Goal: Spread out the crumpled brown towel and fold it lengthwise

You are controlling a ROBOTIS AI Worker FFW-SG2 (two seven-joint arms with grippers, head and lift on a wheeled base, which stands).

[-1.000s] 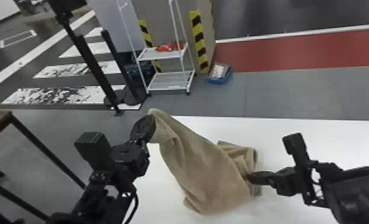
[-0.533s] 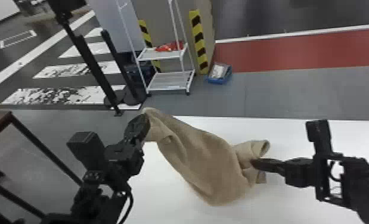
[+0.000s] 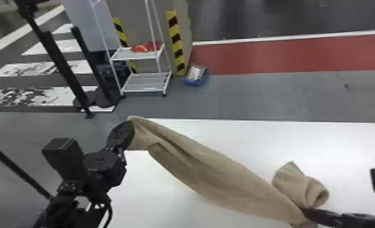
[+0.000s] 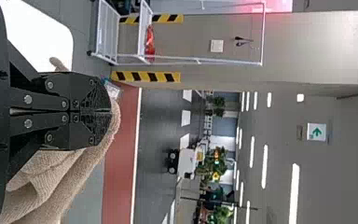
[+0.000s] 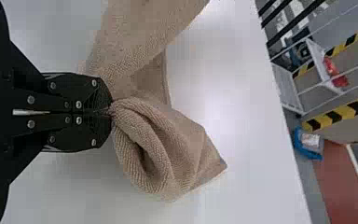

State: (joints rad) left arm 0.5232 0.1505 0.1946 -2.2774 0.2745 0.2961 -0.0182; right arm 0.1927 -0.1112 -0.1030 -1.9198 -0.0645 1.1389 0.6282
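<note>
1. Head view: the brown towel (image 3: pixel 214 169) runs from about 8 or 9 o'clock down towards 4 o'clock over the white surface (image 3: pixel 347 145); it is drawn out long and narrow between the two pincers, with deep creases along its length and a darker fold tucked beneath the end towards 9 o'clock; the left pincer (image 3: pixel 130 129) has that end, the cloth bent round its tips; the right pincer (image 3: pixel 304 211), out at 4 o'clock, grips the other end, where a loose curl of cloth with a small hollow in it sits just to its 12 o'clock side; at 11 o'clock stands a white rack (image 3: pixel 145 55) with something red (image 3: pixel 141 48) on its shelf, and near 12 o'clock a blue bin (image 3: pixel 192 82) lies on the floor (image 3: pixel 256 97).

2. Left wrist view: the left pincer (image 4: pixel 110 110) is closed up, its two fingers meeting at the tips on the towel; the cloth wraps past those tips and hangs in soft, overlapping folds, its ribbed weave plain to see.

3. Right wrist view: the right pincer (image 5: pixel 111 112) is closed too, nipping the towel into a tight gather; on one side the cloth rolls into a thick loop, dark inside, and ends in a pointed corner; on the other it widens into a smoother stretch, a straight edge showing between; the white surface lies behind.
</note>
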